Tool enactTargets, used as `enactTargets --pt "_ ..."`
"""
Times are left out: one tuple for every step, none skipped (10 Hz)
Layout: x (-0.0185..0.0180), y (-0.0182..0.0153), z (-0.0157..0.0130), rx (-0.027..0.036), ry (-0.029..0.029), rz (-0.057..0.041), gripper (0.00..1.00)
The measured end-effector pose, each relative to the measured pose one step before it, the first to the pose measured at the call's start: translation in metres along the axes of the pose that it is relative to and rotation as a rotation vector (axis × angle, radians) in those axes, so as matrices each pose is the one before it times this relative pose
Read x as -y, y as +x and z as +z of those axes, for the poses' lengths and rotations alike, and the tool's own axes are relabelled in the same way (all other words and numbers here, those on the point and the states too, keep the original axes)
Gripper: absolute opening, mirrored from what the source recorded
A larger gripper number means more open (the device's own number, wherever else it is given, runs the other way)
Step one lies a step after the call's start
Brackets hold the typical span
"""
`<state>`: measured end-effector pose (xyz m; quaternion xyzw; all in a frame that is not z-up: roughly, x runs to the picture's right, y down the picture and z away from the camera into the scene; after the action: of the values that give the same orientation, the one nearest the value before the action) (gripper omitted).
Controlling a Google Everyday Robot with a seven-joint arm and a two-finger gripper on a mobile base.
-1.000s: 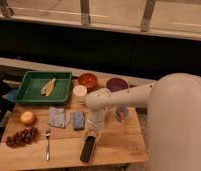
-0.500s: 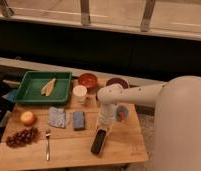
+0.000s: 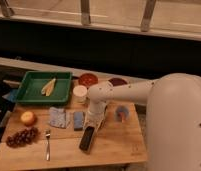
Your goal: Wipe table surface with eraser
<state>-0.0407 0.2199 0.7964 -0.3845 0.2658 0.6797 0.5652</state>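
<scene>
The eraser [image 3: 87, 138], a black oblong block, rests slanted on the table surface [image 3: 119, 146], a light-brown wooden plank top, near its front middle. My gripper [image 3: 95, 124] reaches down from the white arm and is shut on the eraser's far end, pressing it onto the wood. The blue pad [image 3: 79, 120] lies just left of the gripper, apart from the eraser.
A grey-blue cloth [image 3: 58, 117], an apple [image 3: 28, 118], grapes [image 3: 21, 137] and a fork [image 3: 47, 144] lie at the left. A green tray [image 3: 29, 92] stands at the back left. A white cup [image 3: 80, 93], two bowls [image 3: 88, 79] and a blue cup [image 3: 122, 113] stand behind the gripper.
The eraser swung right with my gripper, then came back to the left and a little farther from the front edge. The other things have not moved.
</scene>
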Motion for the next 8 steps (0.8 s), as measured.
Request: enactTargets --pt "-0.00576 0.00612 0.00278 -0.00531 -0.00602 -0.01712 0.0" --pt "-0.00611 0.01414 0.00773 -0.02298 -0.00338 -0.02093 0.0" --pt "0.00017 0.00686 0.00423 -0.01215 -0.00445 -0.00098 0.0" --pt "0.00705 0.00566 0.00407 -0.01227 0.00467 0.00976 0.0" --pt "0.01227 0.00615 0.00335 -0.01339 0.00814 0.0262 0.0" --pt "0.02032 0.00476 0.0016 -0.00754 0.01749 0.04463 0.0" --pt "0.0132 -0.00025 -0.00111 0.00295 0.00926 0.0317 0.0" --pt "0.01798 -0.00622 -0.00579 0.01527 0.00816 0.04058 0.0"
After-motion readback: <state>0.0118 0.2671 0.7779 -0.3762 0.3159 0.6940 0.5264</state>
